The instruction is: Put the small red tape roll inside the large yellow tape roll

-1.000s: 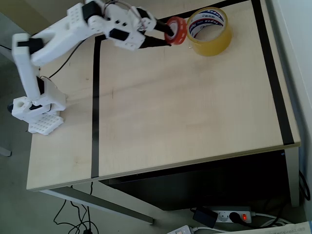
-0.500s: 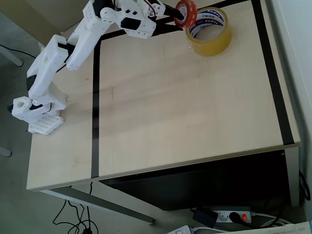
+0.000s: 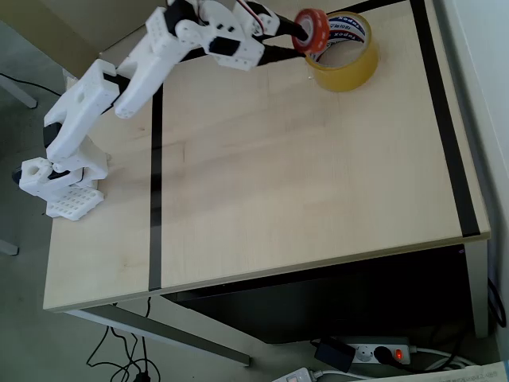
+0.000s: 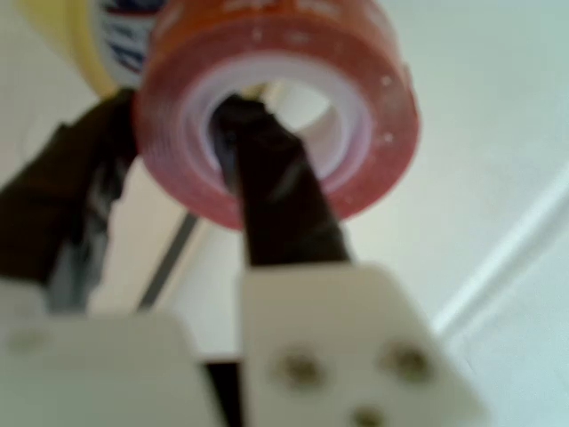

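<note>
My gripper (image 3: pixel 305 38) is shut on the small red tape roll (image 3: pixel 310 30), holding it in the air at the left rim of the large yellow tape roll (image 3: pixel 343 52), which lies flat at the table's far edge. In the wrist view one black finger (image 4: pixel 276 200) passes through the red roll's (image 4: pixel 373 133) whitish core and the other finger (image 4: pixel 67 209) presses on its outside. A bit of the yellow roll (image 4: pixel 84 44) shows at the top left of that view.
The light wooden table (image 3: pixel 302 175) carries black tape lines (image 3: pixel 155 167) on its left, right and far sides. The arm's white base (image 3: pixel 60 179) is clamped at the left edge. A power strip (image 3: pixel 374 350) lies on the floor below.
The arm has carried the red roll up and to the right, from just left of the yellow roll to over its left rim.
</note>
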Motion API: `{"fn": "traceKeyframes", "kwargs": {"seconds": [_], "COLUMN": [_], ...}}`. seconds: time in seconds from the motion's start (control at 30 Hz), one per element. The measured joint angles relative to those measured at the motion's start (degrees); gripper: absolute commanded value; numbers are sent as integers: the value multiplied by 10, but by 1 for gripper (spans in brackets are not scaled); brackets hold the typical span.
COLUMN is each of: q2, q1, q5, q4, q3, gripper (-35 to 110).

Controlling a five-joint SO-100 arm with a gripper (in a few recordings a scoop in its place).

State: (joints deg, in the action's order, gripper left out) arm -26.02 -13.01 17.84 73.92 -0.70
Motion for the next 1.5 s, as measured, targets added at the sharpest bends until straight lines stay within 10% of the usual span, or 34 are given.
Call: {"fn": "traceKeyframes", "kwargs": {"seconds": [0.27,0.47,0.83,1.17,1.5], "q2": [11,11,-11,-367,-769], "q1": [-1,0,17,3,33], "q5": [-1,-1,-1,-45,-138], "q4": [-8,10,276,260,-115], "q3": [0,18,69,-389,-1039], "gripper": [21,0,0,0,0]}}
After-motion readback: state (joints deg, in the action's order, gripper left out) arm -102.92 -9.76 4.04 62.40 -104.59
